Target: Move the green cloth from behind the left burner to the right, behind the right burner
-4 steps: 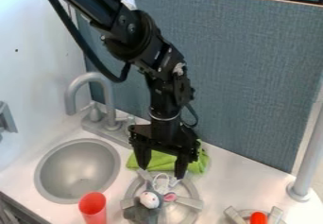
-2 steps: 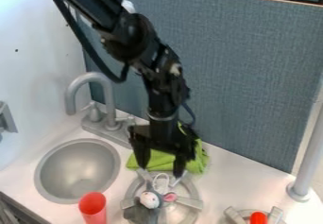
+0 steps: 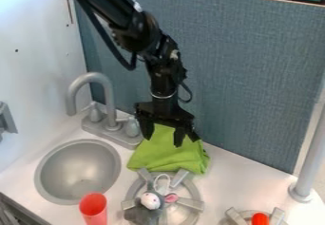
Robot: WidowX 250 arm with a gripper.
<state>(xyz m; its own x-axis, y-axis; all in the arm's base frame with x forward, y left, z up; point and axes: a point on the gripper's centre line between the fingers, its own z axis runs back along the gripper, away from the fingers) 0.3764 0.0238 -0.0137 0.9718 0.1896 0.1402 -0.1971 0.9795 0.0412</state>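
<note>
A white worktop (image 3: 234, 176) with a round metal sink (image 3: 78, 172) meets a blue-grey panel (image 3: 247, 77). The jaws (image 3: 165, 136) hold a green cloth (image 3: 166, 156), behind a plush toy (image 3: 150, 205) on a burner (image 3: 190, 202).

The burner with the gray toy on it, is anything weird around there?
Yes. The gray toy lies right on the burner, where you'd expect a pot. The green cloth behind it is rumpled and close to the burner, with the gripper above it. I see nothing spilled or broken.
</note>
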